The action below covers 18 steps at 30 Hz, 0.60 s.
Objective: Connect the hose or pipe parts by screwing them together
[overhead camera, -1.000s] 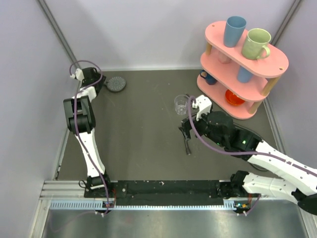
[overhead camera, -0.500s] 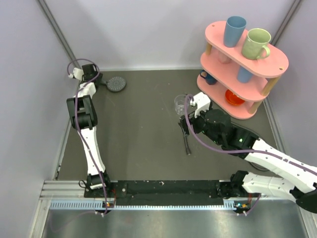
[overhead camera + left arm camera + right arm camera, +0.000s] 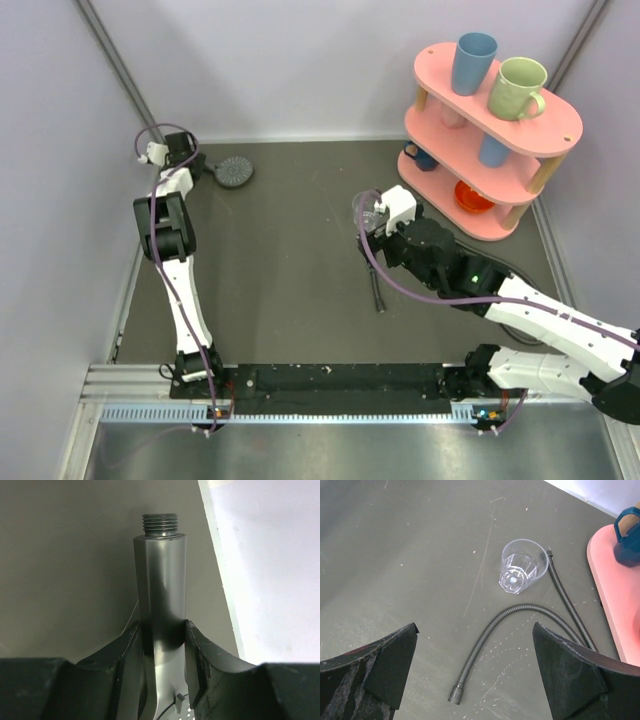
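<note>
Left claw [image 3: 163,635] clamps the shower handle [image 3: 160,570], right claw [image 3: 475,630] gapes over the hose [image 3: 520,607]; slick handle could twist loose.

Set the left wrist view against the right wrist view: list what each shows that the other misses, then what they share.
Only the left wrist: the hand shower, its straight handle clamped between the left gripper fingers, the threaded end free beyond them, and a sliver of perforated face at the bottom edge. Only the right wrist: the hose lying curved on the table, a clear cup beside it, the pink shelf with a blue mug, and the right gripper open above them. Both: the dark table and a strip of pale wall.
</note>
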Motion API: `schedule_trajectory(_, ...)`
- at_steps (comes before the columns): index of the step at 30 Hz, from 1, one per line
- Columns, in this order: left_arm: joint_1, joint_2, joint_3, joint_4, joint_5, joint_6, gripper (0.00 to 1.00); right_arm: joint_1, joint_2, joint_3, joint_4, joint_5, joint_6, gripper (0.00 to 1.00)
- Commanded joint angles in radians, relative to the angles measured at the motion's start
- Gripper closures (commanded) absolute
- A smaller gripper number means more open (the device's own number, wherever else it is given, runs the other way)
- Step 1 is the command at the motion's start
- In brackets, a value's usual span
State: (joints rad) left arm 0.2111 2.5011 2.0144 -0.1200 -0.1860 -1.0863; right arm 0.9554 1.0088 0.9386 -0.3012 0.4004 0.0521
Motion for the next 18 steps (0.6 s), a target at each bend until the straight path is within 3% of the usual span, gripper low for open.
schedule_trajectory(1,0.007,-0.070,-0.094,-0.049,0.063,0.011,0.84,0.006,-0.024,0.048,0.048,0.022,-0.001,0.03)
schedule_trajectory(2,0.007,-0.085,-0.112,-0.044,0.071,0.017,0.92,0.006,-0.030,0.046,0.048,0.020,0.000,0.03)
schedule_trajectory(4,0.007,-0.140,-0.184,-0.037,0.103,0.025,0.99,0.006,-0.041,0.043,0.051,0.015,0.008,0.03)
schedule_trajectory(11,0.005,-0.352,-0.475,0.010,0.273,0.058,1.00,0.006,-0.065,0.029,0.036,-0.009,0.064,0.03)
schedule_trajectory(18,-0.028,-0.645,-0.938,0.111,0.356,0.054,1.00,0.006,-0.127,-0.042,-0.010,-0.153,0.248,0.04)
